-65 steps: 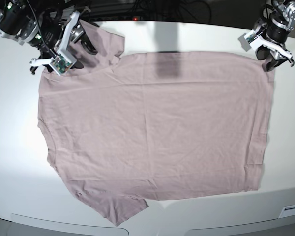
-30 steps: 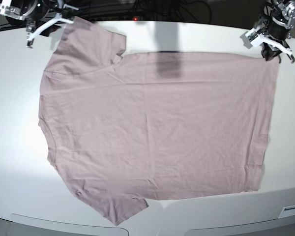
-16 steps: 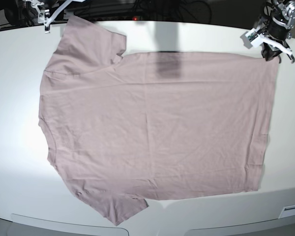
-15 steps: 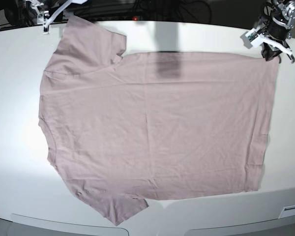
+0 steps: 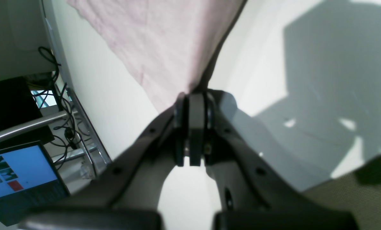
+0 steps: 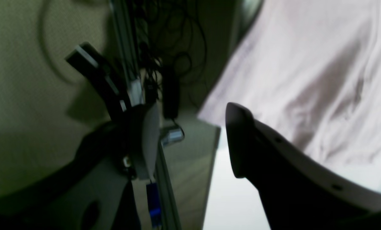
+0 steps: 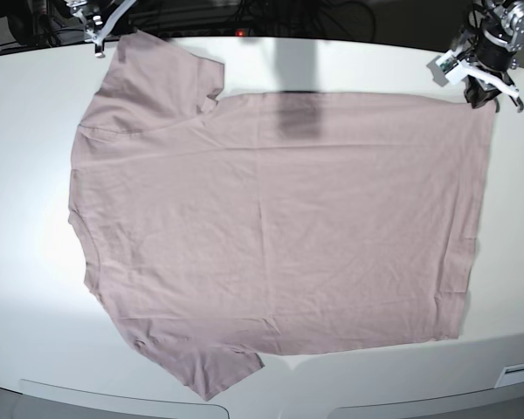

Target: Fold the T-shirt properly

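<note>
On the white tabletop (image 7: 35, 175) your thin dusty-pink cotton T-shirt (image 7: 279, 218) lies flat. Left end effector (image 5: 190, 127) pinches its hem corner; right end effector (image 6: 190, 140) gapes empty. Soft, limp cloth: take corners.

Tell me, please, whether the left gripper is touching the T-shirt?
Touching: in the left wrist view, the left gripper is shut on a corner of the T-shirt.

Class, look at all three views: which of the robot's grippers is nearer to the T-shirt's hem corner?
Left. The left gripper is shut on the T-shirt at that hem corner. The right gripper hangs open off the table's far edge, beside the sleeve, gripping nothing.
</note>
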Tool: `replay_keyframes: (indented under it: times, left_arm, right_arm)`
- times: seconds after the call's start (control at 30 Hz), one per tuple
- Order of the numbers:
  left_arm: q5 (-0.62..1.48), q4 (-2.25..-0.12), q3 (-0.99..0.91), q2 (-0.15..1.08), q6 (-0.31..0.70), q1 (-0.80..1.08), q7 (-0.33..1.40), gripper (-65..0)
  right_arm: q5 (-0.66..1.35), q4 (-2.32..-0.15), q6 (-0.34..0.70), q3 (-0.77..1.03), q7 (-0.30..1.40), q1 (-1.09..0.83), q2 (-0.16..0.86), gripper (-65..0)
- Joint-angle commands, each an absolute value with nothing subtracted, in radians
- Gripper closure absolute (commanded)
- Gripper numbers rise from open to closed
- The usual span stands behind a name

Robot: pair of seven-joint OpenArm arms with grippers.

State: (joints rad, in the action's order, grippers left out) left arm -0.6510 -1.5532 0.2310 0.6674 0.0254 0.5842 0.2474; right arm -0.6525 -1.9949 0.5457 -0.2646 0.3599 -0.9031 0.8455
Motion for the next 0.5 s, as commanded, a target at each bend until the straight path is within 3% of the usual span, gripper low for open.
replay_keyframes:
  times: [0.0,0.27,0.47]
  left_arm:
    - [-0.639,-1.554,0.232,0.679,0.053,0.598,0.261,0.0]
    - [-0.636,-1.554,0.232,0.679,0.053,0.598,0.239,0.0]
    - [-0.636,-1.554,0.232,0.679,0.053,0.598,0.238,0.0]
  right_arm:
    - [-0.659,-1.992,0.538,-0.262,0.353,-0.908,0.859,-33.7]
    - [-0.663,-1.943,0.447,-0.262,0.362,-0.859,0.859,-33.7]
    - [-0.682,-1.945,0.446,-0.262,0.325,-0.859,0.859,-33.6]
